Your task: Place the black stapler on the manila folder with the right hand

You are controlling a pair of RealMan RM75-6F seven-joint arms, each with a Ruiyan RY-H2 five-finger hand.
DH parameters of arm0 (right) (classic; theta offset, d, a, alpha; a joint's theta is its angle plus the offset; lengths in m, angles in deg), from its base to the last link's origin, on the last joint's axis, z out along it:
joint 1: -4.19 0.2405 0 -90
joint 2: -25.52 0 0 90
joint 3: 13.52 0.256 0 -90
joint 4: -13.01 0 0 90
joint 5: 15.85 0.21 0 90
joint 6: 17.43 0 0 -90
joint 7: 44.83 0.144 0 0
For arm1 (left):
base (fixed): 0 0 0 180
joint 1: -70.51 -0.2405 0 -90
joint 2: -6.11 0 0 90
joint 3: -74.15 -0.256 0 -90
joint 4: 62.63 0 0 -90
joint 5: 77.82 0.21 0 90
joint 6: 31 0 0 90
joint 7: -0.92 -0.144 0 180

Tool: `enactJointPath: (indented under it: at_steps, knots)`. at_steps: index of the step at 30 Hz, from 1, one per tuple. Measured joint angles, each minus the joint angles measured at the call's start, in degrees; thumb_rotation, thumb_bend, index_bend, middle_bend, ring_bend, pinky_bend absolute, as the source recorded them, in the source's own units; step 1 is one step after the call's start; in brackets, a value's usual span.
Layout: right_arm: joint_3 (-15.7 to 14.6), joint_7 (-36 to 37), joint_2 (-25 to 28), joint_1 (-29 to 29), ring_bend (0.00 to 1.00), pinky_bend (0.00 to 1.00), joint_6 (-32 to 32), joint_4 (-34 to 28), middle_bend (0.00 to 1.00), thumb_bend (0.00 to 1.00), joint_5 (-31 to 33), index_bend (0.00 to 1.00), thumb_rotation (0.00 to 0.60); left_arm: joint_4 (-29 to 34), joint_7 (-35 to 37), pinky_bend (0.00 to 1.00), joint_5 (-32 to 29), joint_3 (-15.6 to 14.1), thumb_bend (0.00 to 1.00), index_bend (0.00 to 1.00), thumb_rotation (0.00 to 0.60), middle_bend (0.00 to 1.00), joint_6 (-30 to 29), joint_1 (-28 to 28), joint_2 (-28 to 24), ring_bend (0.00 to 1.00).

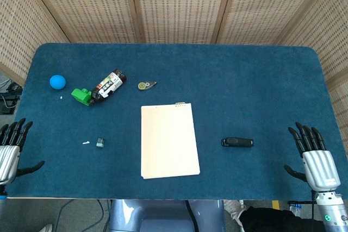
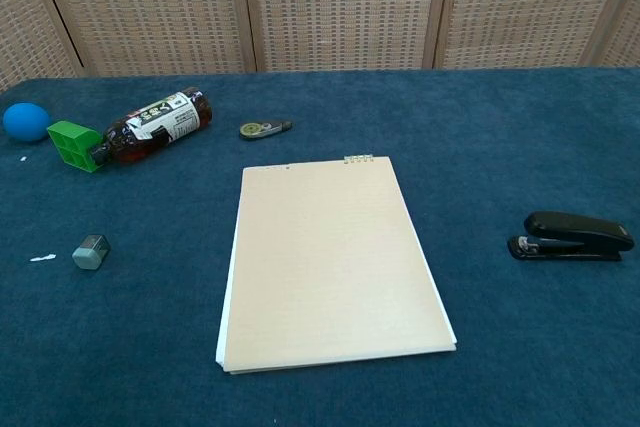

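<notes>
The black stapler (image 1: 237,142) (image 2: 569,236) lies on its base on the blue table, to the right of the manila folder (image 1: 168,140) (image 2: 328,261), which lies flat in the middle. My right hand (image 1: 314,156) hovers at the table's near right corner, fingers spread, holding nothing, well to the right of the stapler. My left hand (image 1: 11,148) is at the near left edge, fingers apart and empty. Neither hand shows in the chest view.
A dark bottle (image 1: 108,86) (image 2: 155,126) lies on its side at the far left beside a green block (image 1: 81,96) (image 2: 73,144) and a blue ball (image 1: 57,82) (image 2: 25,121). A correction-tape dispenser (image 1: 146,85) (image 2: 264,129) sits behind the folder; a small grey sharpener (image 1: 100,143) (image 2: 90,251) lies left of it.
</notes>
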Motion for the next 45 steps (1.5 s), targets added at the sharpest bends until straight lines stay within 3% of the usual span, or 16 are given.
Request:
enactJointPath:
  at_steps: [29, 34, 39, 45]
  knots:
    - [-0.34, 1.75, 0.46, 0.42, 0.0, 0.0, 1.96, -0.45, 0.0, 0.14, 0.94, 0.0, 0.6, 0.33, 0.27, 0.0, -0.04, -0.04, 0.13, 0.0, 0.6, 0.0, -0.09, -0.17, -0.46, 0.0]
    - [-0.15, 1.23, 0.31, 1.41, 0.0, 0.02, 3.83, -1.01, 0.0, 0.14, 1.42, 0.11, 0.6, 0.24, 0.45, 0.0, -0.24, 0.08, 0.13, 0.0, 0.6, 0.0, -0.13, -0.2, -0.48, 0.0]
    - [0.83, -2.01, -0.79, 3.78, 0.0, 0.16, 6.94, -2.75, 0.04, 0.14, 2.11, 0.25, 0.6, 0.16, 0.46, 0.0, -0.55, 0.17, 0.13, 0.0, 0.6, 0.0, 0.06, -0.17, -0.48, 0.0]
    - [3.17, -7.28, -3.27, 7.94, 0.02, 0.23, 12.91, -5.15, 0.1, 0.19, 6.13, 0.31, 0.6, 0.04, 0.35, 0.0, -0.81, 0.24, 0.13, 0.0, 0.6, 0.0, 0.39, -0.05, -0.45, 0.0]
